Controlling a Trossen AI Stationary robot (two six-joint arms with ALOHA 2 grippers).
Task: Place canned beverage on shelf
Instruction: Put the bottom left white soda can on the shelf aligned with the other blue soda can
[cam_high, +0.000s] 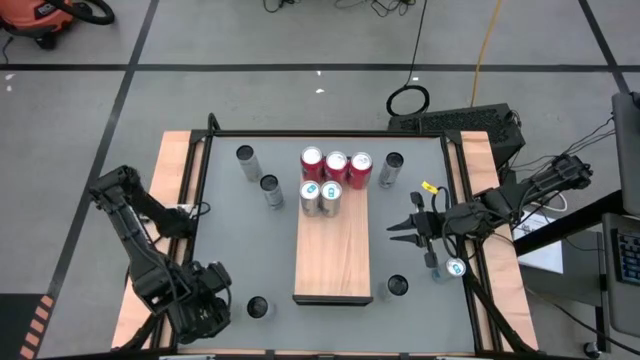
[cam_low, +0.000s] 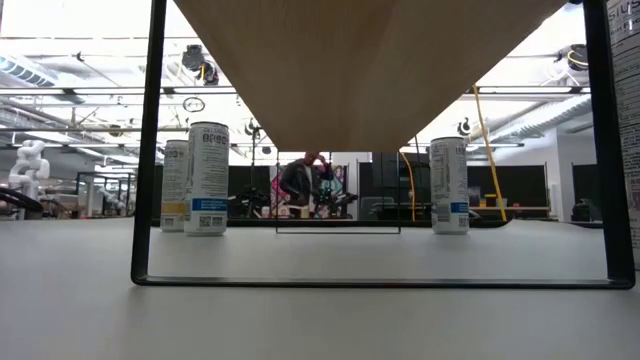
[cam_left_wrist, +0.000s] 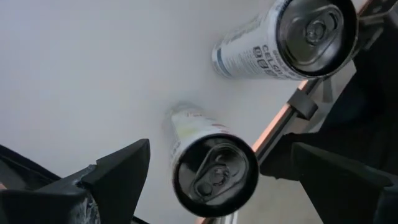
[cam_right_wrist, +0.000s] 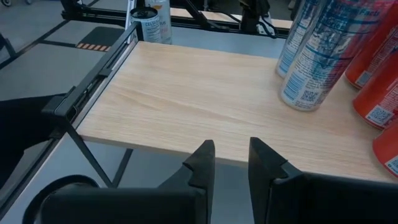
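Note:
The shelf (cam_high: 333, 255) is a light wood board with a dark rim in the middle of the table. At its far end stand three red cans (cam_high: 336, 165) and two silver cans (cam_high: 320, 196). A silver canned beverage (cam_left_wrist: 214, 174) stands upright on the grey table near the front left. My left gripper (cam_left_wrist: 221, 149) hangs open above it, pointing down, one finger on either side and clear of it. A second can (cam_left_wrist: 292, 37) stands farther along the table's rail. My right gripper (cam_right_wrist: 227, 165) is shut and empty, just off the shelf's right edge.
Loose cans (cam_high: 455, 268) stand on the table at the far left (cam_high: 246, 157) (cam_high: 270, 190), at the far right (cam_high: 391, 165), near the front (cam_high: 397, 287) and beside the right arm. In the low view the shelf's dark frame (cam_low: 150, 150) stands in front.

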